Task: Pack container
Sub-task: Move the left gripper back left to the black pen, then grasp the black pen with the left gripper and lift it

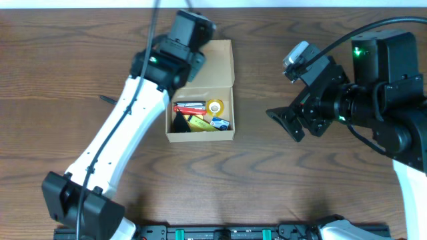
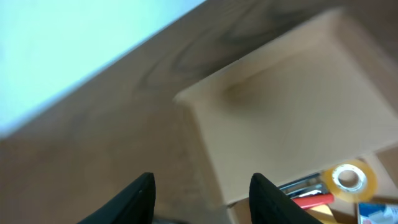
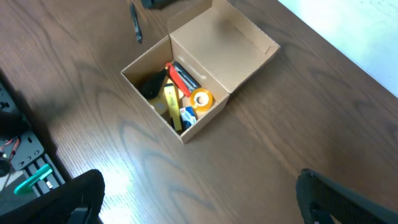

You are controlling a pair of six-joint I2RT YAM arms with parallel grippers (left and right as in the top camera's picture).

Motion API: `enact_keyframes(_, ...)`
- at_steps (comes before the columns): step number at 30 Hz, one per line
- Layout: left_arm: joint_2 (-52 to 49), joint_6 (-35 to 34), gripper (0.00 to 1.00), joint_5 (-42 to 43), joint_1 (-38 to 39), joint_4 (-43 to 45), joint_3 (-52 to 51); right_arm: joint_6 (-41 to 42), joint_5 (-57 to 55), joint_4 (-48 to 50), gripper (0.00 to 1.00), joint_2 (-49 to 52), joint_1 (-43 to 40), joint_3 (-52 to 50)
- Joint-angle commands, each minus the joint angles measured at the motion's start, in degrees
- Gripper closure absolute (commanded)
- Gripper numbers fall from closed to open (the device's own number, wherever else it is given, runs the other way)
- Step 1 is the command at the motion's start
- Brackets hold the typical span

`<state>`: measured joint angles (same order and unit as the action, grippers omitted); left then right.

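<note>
container (image 1: 217, 67) open | left pincer (image 2: 202, 180) over its lid | right pincer (image 1: 285, 124) well apart

- A dark brown wood-grain tabletop (image 1: 280, 180) fills nearly the whole overhead view, its grain running in long swirls.
- A pale bluish-white surface (image 2: 74, 37) lies beyond the tabletop's far edge.
- A black rail (image 1: 220, 233) with green clips lines the near edge.
- Soft light glints off the wood.
</note>
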<state>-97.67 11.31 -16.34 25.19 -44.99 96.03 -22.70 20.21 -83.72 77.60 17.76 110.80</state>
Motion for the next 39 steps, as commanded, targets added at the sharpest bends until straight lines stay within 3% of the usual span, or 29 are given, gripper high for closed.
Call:
enact_keyframes(1, 0.26, -19.43, 0.44, 0.42, -5.2, -2.43, 0.72, -0.5, 0.83, -0.07, 0.01, -0.02, -0.07, 0.17)
enact_keyframes(3, 0.26, -26.01, 0.39, 5.42, -10.43, -5.33, 0.66, -0.5, 0.83, -0.07, 0.01, -0.02, -0.07, 0.17)
enact_keyframes(7, 0.22, -36.09, 0.41, 12.0, -20.06, -9.03, -0.61, -0.5, 0.83, -0.07, 0.01, -0.02, -0.07, 0.17)
enact_keyframes(14, -1.14, -47.89, 0.38, 13.62, -30.73, -8.79, -7.58, -0.5, 0.83, -0.07, 0.01, -0.02, -0.07, 0.17)
enact_keyframes(24, -13.7, -59.65, 0.35, 16.61, -30.75, -8.92, -10.6, -0.5, 0.83, -0.07, 0.01, -0.02, -0.07, 0.17)
enact_keyframes(32, -21.11, -62.86, 0.32, 17.97, -30.8, -7.34, -10.6, -0.5, 0.83, -0.07, 0.01, -0.02, -0.07, 0.17)
enact_keyframes(39, -23.91, -65.2, 0.35, 19.65, -30.8, -5.11, -10.6, -0.5, 0.83, -0.07, 0.01, -0.02, -0.07, 0.17)
